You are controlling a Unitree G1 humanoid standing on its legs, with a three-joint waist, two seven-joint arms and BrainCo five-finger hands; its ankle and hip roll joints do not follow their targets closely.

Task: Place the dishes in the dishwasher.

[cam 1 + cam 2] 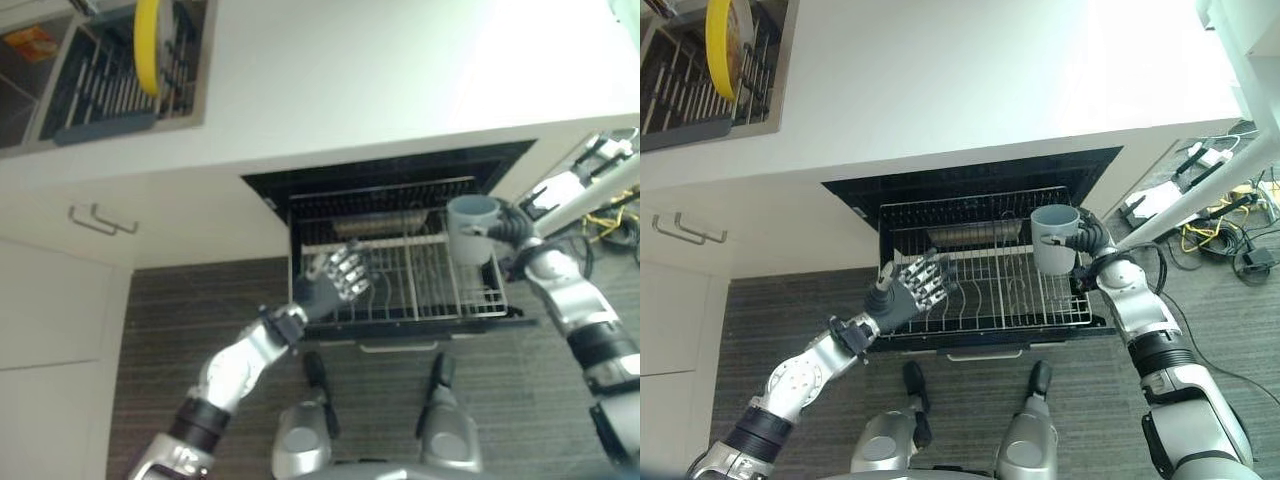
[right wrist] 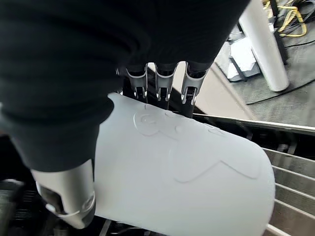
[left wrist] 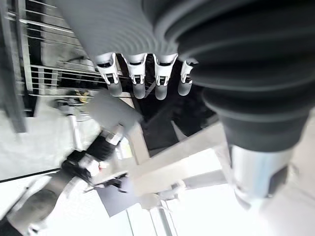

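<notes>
Nearest the camera, the floor (image 1: 790, 300) is dark and striped. Above it the left hand (image 1: 908, 290) hovers at the front left corner of the pulled-out wire rack (image 1: 985, 285), palm open, fingers (image 3: 139, 81) spread and relaxed, grasping nothing.

On the right, the right hand (image 1: 508, 228) holds a pale blue-grey cup (image 1: 470, 228) upright over the rack's right side, mouth up. In the right wrist view the fingers (image 2: 161, 83) wrap round the far side of the cup and the thumb presses its near side, so the cup sits between thumb and fingers, firmly clasped. The fingertips are hidden behind the cup's wall. Whether the cup's base touches the rack wires cannot be told.

The rack slides out of the dark dishwasher (image 1: 970, 180) opening under the white desk (image 1: 990, 80). Deep inside the opening, what lies on the back of the rack is too dim to make out.

To the left are white cupboard doors with metal handles (image 1: 100, 220). Farthest away, at the upper left, a sink (image 1: 195, 60) set into the desk holds a dark drying rack (image 1: 100, 90) with a yellow plate (image 1: 148, 42) standing on edge; the frame's edge cuts off its top.
</notes>
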